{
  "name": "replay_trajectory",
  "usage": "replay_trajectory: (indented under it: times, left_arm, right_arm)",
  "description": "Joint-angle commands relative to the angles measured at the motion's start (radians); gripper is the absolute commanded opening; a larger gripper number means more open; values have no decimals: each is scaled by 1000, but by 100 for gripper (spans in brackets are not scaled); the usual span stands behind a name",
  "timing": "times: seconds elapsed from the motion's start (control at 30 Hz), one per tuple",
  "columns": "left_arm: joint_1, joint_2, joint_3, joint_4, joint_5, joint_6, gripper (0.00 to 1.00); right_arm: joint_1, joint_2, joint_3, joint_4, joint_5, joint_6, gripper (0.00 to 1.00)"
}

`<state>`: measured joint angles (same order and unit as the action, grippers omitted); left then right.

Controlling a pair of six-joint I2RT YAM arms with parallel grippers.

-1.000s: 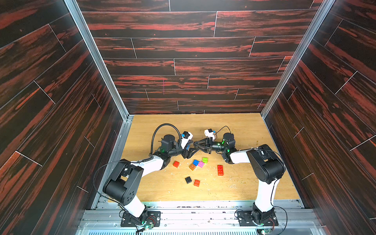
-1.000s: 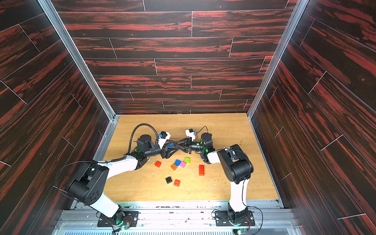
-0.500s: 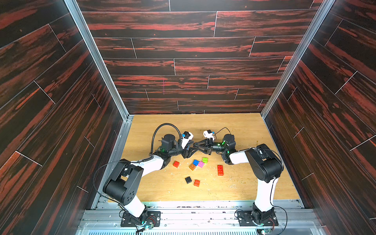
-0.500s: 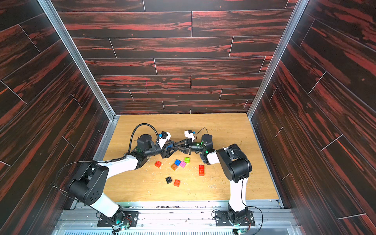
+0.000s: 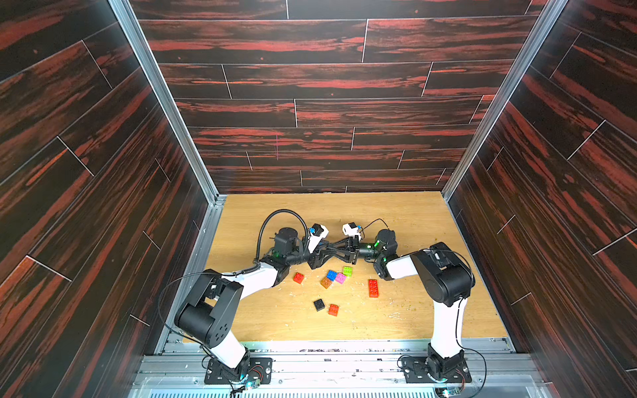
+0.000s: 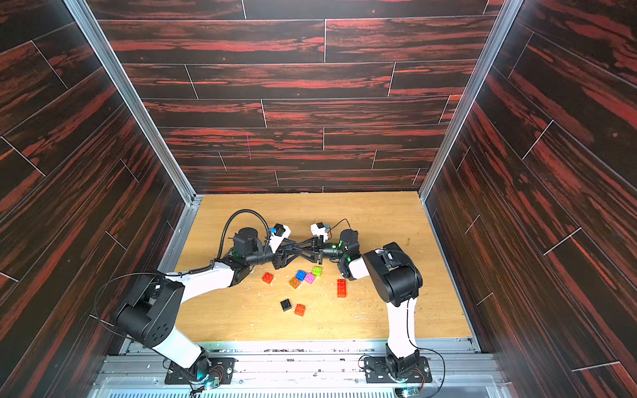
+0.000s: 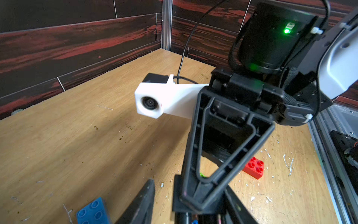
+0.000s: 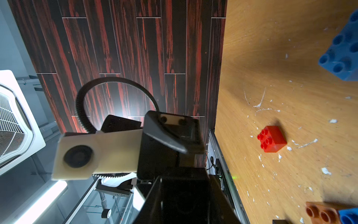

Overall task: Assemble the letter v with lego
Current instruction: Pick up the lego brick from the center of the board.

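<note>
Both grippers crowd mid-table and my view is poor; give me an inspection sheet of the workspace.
Surface: wooden tabletop, scuffed.
Job's things: loose: small red brick, blue brick, pink brick, green brick, orange brick, long red brick, black brick, red-orange brick.
Clutter: white flecks, nothing else seen.
Grippers: left gripper and right gripper tip to tip; right shut, left unclear, any hold hidden.
Cables: black hose loops over left wrist; thin cable at right wrist.
Surroundings: dark plank walls, metal rail in front.
</note>
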<state>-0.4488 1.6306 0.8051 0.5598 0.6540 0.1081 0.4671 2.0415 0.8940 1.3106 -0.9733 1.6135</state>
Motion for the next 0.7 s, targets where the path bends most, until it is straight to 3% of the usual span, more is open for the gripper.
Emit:
replay_trajectory:
  times: [0.0,0.17,0.43,0.67]
  left_arm:
    - [-4,-3,23,-11,5,20,51]
    - [-8,-8,32,-54,7,37,37]
    - [-13,0,32,-65,4,30,30]
    - [-13,-12,54,-134,-39,29,18]
  right_arm:
    - [8,29,9,48,-1,18,29]
    - [10,49,13,89,3,43,30]
    - [10,51,22,99,7,49,30]
    - [10,63,32,127,6,62,34]
